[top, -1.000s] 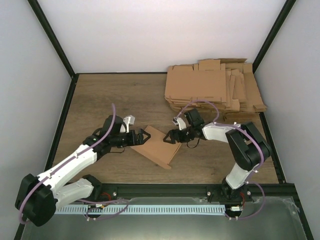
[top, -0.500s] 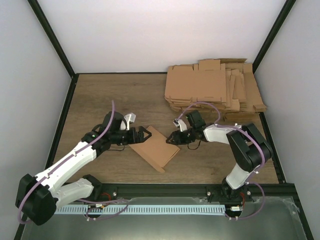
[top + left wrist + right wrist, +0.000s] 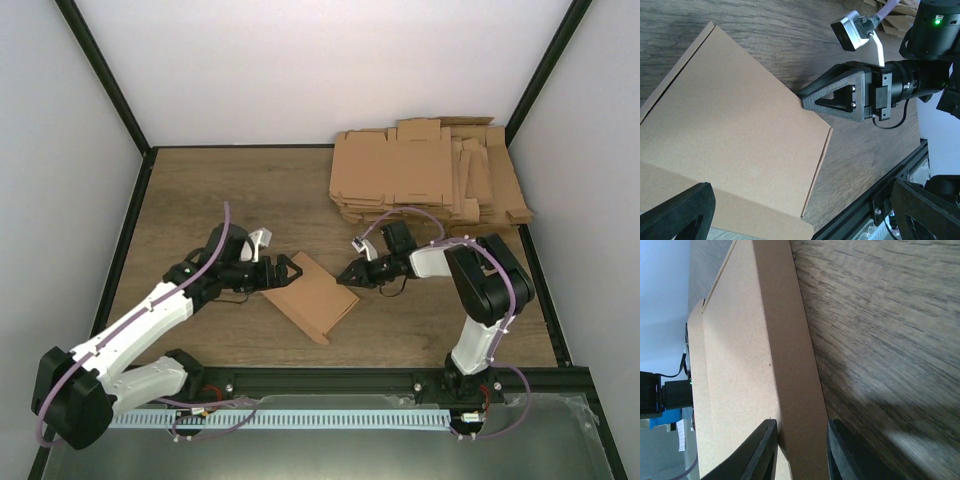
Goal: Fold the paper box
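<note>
- paper box: one plain brown cardboard piece lying on the wooden counter. in the top view it sits just toward 6 o'clock from the counter's middle, turned so its corners point at 12, 3, 6 and 9 o'clock. it lies between the two arms' tips.
- the left wrist view shows a smooth top face with a crease running close to one long edge. a second layer or flap shows along the near side.
- left end effector: jaws spread wide, with one black finger in each lower corner of its own camera view. nothing is clamped between them. in the top view it sits at the box's 10 o'clock edge. cannot tell whether the fingers touch the cardboard.
- right end effector: closed onto the box's 2 o'clock edge. in its own camera view the two fingers sit tight on either side of a narrow cardboard band along that edge, with no gap visible on either side. wood grain of the counter runs just beside the band.
- the left wrist view shows the right tool's pointed black tip meeting the far edge of the box, with its white wrist camera above it.
- stack of flat cardboard blanks: an overlapping pile at the counter's 1 o'clock corner, well apart from the box.
</note>
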### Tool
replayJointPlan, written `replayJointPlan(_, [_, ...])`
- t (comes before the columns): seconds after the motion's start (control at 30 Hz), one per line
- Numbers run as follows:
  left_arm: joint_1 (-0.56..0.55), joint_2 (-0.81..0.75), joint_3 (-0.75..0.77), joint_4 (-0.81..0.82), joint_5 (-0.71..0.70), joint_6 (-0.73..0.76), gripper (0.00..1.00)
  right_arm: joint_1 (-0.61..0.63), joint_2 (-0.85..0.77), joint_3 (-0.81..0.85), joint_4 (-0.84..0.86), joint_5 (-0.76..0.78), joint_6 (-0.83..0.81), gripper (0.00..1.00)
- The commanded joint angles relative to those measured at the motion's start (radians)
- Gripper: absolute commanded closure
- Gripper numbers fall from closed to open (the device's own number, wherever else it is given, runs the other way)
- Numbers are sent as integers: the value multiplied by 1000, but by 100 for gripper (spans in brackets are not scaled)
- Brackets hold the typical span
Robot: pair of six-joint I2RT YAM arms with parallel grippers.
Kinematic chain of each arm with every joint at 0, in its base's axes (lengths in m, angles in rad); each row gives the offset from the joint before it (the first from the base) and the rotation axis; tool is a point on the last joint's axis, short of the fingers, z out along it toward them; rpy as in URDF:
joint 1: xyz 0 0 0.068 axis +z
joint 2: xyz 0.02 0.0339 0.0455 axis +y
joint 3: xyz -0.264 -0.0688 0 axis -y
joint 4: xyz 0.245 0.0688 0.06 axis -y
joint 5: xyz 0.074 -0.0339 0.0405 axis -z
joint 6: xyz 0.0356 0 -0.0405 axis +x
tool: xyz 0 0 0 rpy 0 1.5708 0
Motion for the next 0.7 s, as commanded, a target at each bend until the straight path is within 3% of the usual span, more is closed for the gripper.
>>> replayJointPlan(0.0, [-2,14,27,-13,5,18,1,-12,34,27,-10,-1,-25,71])
replayJointPlan(0.4, [55,-21,209,-164,-108,62,2,-86,64,35,-33,88,-36,77])
replayJointPlan(0.57, [116,-102,179,-200,-209,37,19,-87,73,39,-30,98,-45,77])
replayJointPlan(0.67, [139,-119,45,-96,-125,5,38,-87,75,48,-29,101,-47,77])
